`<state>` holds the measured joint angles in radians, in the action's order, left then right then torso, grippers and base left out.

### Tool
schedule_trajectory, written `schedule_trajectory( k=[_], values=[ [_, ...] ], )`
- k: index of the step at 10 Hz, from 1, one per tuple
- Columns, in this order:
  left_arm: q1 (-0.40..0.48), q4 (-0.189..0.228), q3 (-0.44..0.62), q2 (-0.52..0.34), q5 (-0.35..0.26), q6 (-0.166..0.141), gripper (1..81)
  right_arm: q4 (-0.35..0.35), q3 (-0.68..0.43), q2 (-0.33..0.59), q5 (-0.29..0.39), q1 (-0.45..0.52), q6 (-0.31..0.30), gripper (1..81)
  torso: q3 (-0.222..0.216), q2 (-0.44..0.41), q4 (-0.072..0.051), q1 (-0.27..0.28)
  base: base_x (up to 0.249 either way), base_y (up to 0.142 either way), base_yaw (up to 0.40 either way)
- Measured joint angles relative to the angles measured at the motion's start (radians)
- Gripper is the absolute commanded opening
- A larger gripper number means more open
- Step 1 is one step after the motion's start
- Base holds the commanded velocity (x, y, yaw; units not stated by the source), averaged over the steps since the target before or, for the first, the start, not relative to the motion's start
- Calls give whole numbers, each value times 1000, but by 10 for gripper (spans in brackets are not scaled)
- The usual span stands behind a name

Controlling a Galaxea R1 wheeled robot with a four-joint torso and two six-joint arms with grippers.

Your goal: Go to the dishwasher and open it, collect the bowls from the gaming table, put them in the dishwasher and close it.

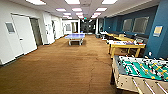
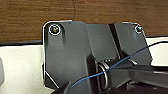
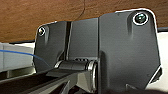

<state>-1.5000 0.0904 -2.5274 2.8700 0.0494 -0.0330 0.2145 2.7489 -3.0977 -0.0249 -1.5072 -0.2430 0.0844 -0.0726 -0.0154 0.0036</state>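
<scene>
Nearest me, at the lower right of my head view, sits the gaming table (image 1: 141, 72), green field and rods showing. Just past it stands a yellow table (image 1: 126, 46), and far down the brown carpet (image 1: 62, 65) a blue ping-pong table (image 1: 75, 36). A white door (image 1: 23, 35) is on my left. I cannot tell the state of either end effector.
</scene>
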Motion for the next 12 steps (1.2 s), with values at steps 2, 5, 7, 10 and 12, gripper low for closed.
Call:
schedule_trajectory(
  k=[2, 5, 7, 10, 12],
  values=[
    [-5, 0, -1, 0, -6, -1, 811, 0, -1, 1, 7, -8, -1, 811, 0, -1, 0, -2, 152, 0, 0],
    [24, 0, -1, 0, 8, -1, 811, 0, -1, 0, -4, 19, 0, 811, 0, 0, 0, 0, 152, 0, 0],
    [-3, 0, -1, 0, -5, -1, 811, 0, -1, 0, 7, -5, 0, 811, 0, 0, 0, -1, 154, 0, 0],
    [11, 0, -1, 0, 0, -1, 811, 0, -1, 0, 1, 6, 0, 811, 0, 0, 0, -1, 157, 0, 0],
    [11, 0, -1, 1, 0, -1, 811, 0, -1, 1, 1, 6, 0, 811, 0, 0, 0, -1, 160, 0, 0]
  ],
)
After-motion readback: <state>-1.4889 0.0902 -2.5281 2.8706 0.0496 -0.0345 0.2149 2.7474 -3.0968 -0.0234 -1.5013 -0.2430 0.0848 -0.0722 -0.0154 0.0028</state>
